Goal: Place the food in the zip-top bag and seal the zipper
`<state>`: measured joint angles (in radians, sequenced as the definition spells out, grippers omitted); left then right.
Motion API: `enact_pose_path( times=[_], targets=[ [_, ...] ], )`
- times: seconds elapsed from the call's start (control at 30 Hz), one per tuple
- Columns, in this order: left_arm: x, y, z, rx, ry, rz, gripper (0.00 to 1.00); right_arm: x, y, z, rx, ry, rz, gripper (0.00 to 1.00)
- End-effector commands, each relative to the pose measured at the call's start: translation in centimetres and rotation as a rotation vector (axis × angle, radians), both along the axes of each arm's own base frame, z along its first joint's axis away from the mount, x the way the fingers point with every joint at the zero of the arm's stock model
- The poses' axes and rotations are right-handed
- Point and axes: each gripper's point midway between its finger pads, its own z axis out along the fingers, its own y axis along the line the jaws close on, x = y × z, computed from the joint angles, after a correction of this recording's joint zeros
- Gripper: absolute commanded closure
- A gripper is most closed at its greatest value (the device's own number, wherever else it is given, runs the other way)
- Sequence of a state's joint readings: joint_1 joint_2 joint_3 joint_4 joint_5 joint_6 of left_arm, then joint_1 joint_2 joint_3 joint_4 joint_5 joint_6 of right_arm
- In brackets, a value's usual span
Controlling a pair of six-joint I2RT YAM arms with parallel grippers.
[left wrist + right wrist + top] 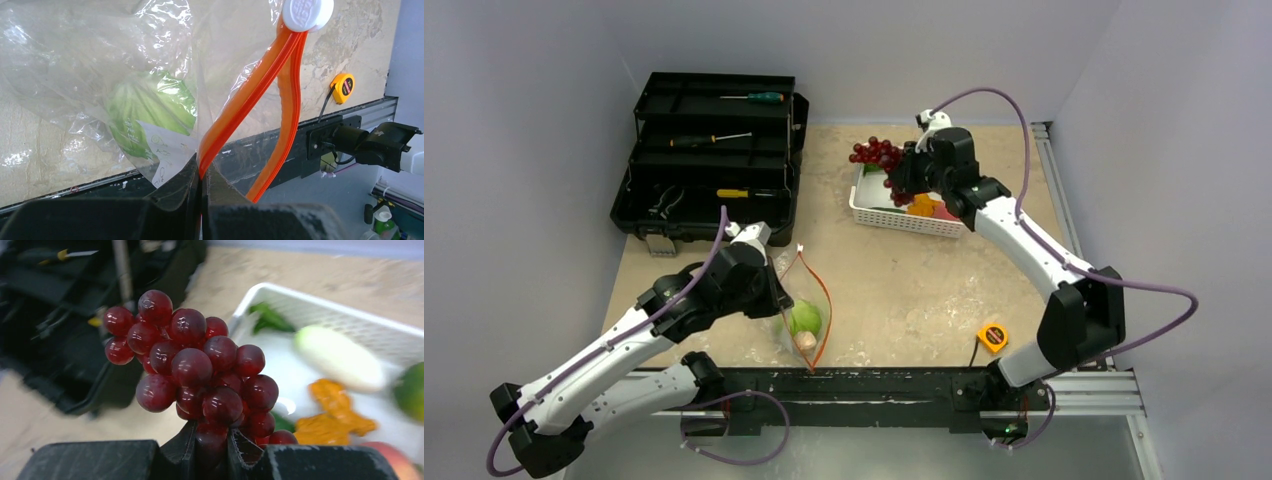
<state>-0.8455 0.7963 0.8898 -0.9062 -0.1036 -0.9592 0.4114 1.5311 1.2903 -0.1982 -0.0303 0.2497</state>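
The clear zip-top bag [792, 300] lies at the table's near left with a green cabbage [805, 318] inside; the cabbage also shows in the left wrist view [145, 107]. My left gripper [201, 175] is shut on one side of the orange-red zipper [250, 100], holding the mouth open; the white slider [306, 14] sits at the far end. My right gripper [210, 442] is shut on the dark red grapes [192, 365] and holds them above the left end of the white basket [879, 212]. Orange pieces [332, 412], a white radish [337, 357] and a peach [395, 460] lie in the basket.
An open black toolbox [709, 160] with screwdrivers stands at the back left. A yellow tape measure [992, 337] lies near the front right. A black rail [864, 385] runs along the near edge.
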Motion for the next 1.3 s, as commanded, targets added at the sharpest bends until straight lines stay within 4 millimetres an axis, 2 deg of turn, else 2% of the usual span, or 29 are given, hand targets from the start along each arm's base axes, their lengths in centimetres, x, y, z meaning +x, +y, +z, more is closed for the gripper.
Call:
enact_pose_path(
  times=[0.0,0.03,0.13,0.27,0.37,0.47,0.53,0.7,0.77,0.9,1.03,1.13,1.27],
  targets=[
    [0.3,-0.9,0.7,-0.039,-0.013,-0.006,1.0,-6.7,6.3,4.7,0.311,0.008,0.389,1.0],
    [0.3,-1.0,0.7,-0.045,-0.013,-0.009,1.0,-8.8,7.1,4.9,0.368,0.013,0.474,1.0],
    [0.4,-1.4,0.7,-0.057,-0.011,-0.013,1.0,-15.1,9.4,7.6,0.523,-0.01,0.701,1.0],
    [0.6,-1.7,0.8,-0.059,-0.013,-0.018,1.0,-22.1,11.9,9.3,0.573,-0.039,0.868,1.0],
    [0.7,-1.9,0.9,-0.064,-0.014,-0.02,1.0,-26.3,12.6,10.4,0.646,-0.075,0.95,1.0],
    [0.7,-2.0,0.9,-0.068,-0.011,-0.022,1.0,-28.6,12.4,11.6,0.717,-0.093,0.983,1.0],
    [0.7,-2.0,0.9,-0.069,-0.012,-0.021,1.0,-29.7,12.7,11.6,0.748,-0.086,0.996,1.0],
    [0.7,-2.1,1.1,-0.079,-0.014,-0.019,1.0,-31.6,14.9,8.5,0.798,0.013,1.035,1.0],
    [0.7,-2.2,1.2,-0.082,-0.013,-0.022,1.0,-31.9,15.5,8.4,0.836,0.019,1.048,1.0],
    [0.6,-2.1,1.3,-0.081,-0.012,-0.023,1.0,-31.0,16.7,7.3,0.816,0.016,0.995,1.0],
    [0.4,-1.8,1.5,-0.084,-0.016,-0.019,1.0,-29.5,17.2,5.0,0.749,0.01,0.913,1.0],
    [0.4,-1.7,1.7,-0.09,-0.021,-0.013,1.0,-29.3,17.5,3.7,0.702,-0.001,0.899,1.0],
    [0.4,-2.0,1.9,-0.102,-0.019,-0.023,1.0,-28.9,18.0,1.8,0.669,-0.001,0.874,0.93]
  ],
)
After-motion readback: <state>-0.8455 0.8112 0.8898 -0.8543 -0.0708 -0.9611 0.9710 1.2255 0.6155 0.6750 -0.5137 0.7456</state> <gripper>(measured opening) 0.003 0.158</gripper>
